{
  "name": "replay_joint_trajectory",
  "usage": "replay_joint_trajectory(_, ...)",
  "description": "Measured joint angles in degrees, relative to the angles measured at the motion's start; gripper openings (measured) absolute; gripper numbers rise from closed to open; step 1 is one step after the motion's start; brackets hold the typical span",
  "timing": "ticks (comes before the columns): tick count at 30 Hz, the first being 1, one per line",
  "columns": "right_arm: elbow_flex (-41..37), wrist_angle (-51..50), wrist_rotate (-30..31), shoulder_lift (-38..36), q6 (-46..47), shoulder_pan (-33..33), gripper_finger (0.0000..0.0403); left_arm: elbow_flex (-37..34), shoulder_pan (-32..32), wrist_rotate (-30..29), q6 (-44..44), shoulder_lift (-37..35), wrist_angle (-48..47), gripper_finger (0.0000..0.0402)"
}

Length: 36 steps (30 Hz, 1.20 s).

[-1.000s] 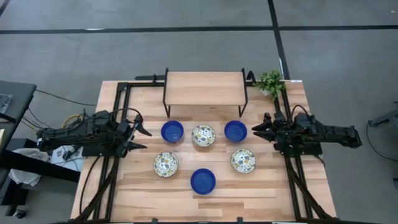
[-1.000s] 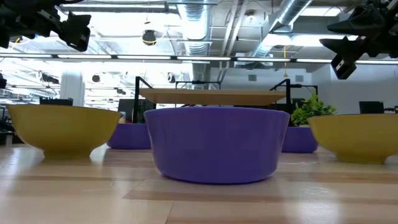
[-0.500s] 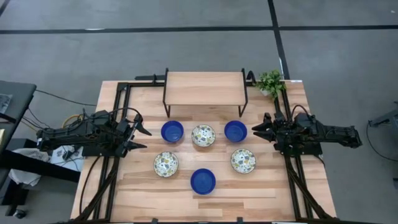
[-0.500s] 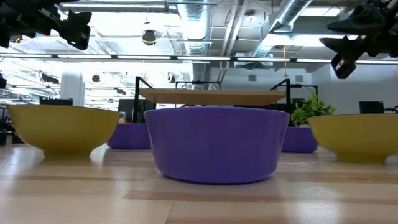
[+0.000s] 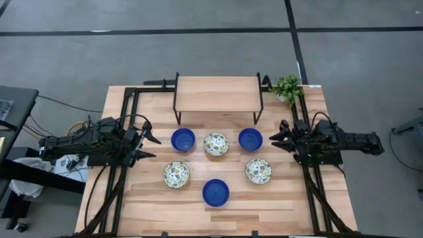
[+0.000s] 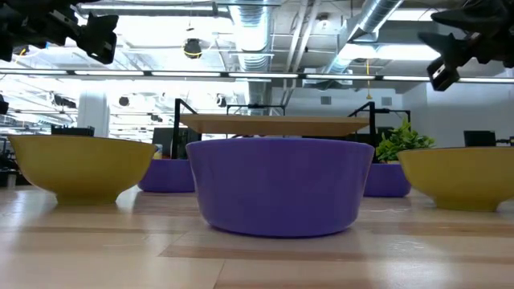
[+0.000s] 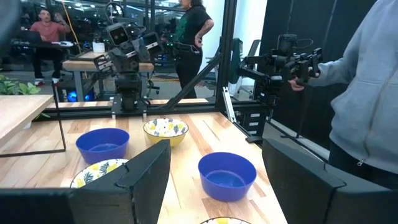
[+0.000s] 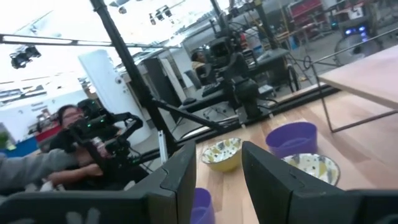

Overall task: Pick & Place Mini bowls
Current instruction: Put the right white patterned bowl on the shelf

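Six mini bowls stand upright on their bases in the middle of the table. The three cobalt blue ones are far-left, far-right and nearest. The three floral ones are far-middle, near-left and near-right. My left gripper hovers open left of the far-left blue bowl, above table height. My right gripper hovers open right of the far-right blue bowl, also raised. The left wrist view looks across the bowls; the right wrist view is tilted.
A wooden shelf on black legs stands at the far middle of the table, and a small green plant at the far right corner. Black frame rails run along both sides. A person in a grey sleeve stands beyond the table's near side.
My right gripper has risen a little and drawn slightly back toward the table's right edge, staying open. The bowls and my left arm have kept still.
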Motion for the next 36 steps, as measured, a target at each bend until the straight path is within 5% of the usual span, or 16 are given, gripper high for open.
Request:
replay_joint_trajectory(9, 6.99, -2.19, 2.42, 5.4, -0.39, 3.0, 0.0118, 0.02, -0.01, 0.0, 0.01, 0.0, 0.16, 0.0253)
replay_joint_trajectory(17, 22.07, -22.06, 4.61, 22.97, 2.4, 6.14, 0.0116, 0.0, 0.0, 0.02, 0.01, 0.0, 0.25, 0.0253)
replay_joint_trajectory(26, 34.43, -44.86, 3.06, 38.9, 16.48, 9.91, 0.0085, 0.01, 0.0, 0.02, 0.02, 0.0, 0.3, 0.0253)
replay_joint_trajectory(36, 35.46, -56.13, 1.53, 45.91, 37.08, 12.55, 0.0061, 0.02, -0.01, 0.02, 0.0, 0.0, 0.6, 0.0253)
